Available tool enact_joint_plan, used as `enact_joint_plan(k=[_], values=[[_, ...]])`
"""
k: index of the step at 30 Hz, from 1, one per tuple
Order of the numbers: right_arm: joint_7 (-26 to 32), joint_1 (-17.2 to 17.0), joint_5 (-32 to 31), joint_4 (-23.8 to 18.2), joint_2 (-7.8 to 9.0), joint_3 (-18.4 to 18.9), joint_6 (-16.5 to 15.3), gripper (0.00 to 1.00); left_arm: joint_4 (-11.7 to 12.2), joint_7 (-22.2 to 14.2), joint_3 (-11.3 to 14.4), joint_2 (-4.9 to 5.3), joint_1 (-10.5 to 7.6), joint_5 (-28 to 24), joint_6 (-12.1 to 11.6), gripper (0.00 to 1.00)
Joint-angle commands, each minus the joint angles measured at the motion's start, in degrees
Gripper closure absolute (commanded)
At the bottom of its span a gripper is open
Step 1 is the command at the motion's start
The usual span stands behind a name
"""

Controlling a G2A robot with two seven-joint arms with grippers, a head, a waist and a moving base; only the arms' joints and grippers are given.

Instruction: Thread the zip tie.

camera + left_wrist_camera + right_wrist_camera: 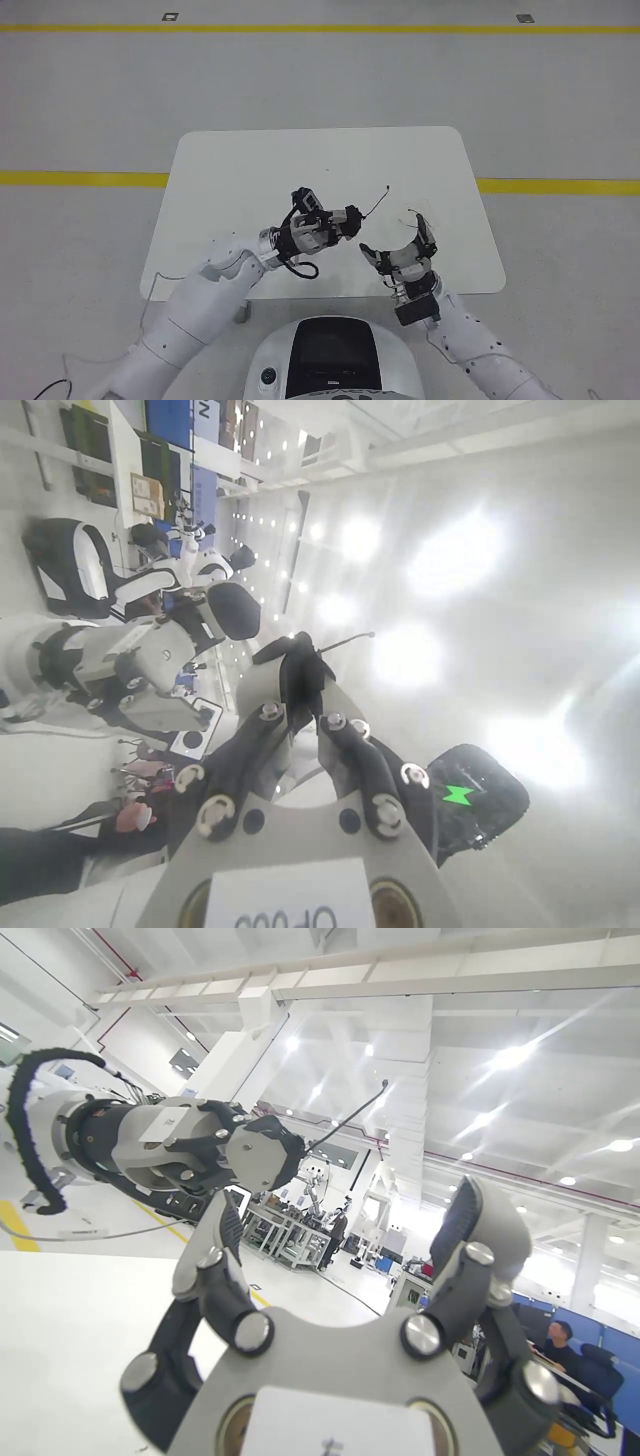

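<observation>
A thin black zip tie [375, 205] sticks out of my left gripper [352, 221], which is shut on its near end above the middle of the white table [250, 170]. Its small head points toward the far right. In the left wrist view the zip tie [345, 642] runs out past the closed fingertips [300, 660]. My right gripper [398, 243] hangs open just right of the left one, with nothing between its fingers. The right wrist view has the zip tie [350, 1115] rising from the left gripper [295, 1148], beyond my own open right gripper [345, 1213].
The table's front edge [330, 296] lies just under both wrists. Bare table surface stretches to the far left and far right corners. A yellow floor line [80, 178] runs behind the table.
</observation>
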Motion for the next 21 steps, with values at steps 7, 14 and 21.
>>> enact_joint_plan(k=[7, 14, 21], values=[[0.7, -1.1, 2.5, -2.1, -0.55, 0.9, -2.4, 0.00, -1.1, 3.2, 1.9, -0.66, 0.55, -0.3, -1.9, 1.00], [0.2, -1.2, 3.9, -0.9, -1.20, 1.7, -3.6, 0.00, 0.1, 3.0, 3.0, -1.44, -0.07, -1.6, -5.8, 1.00], [-1.2, -1.1, 6.9, 0.0, -2.03, 2.0, -6.0, 0.58, 0.8, 2.9, 3.4, -1.99, -0.23, -2.5, -8.5, 1.00]])
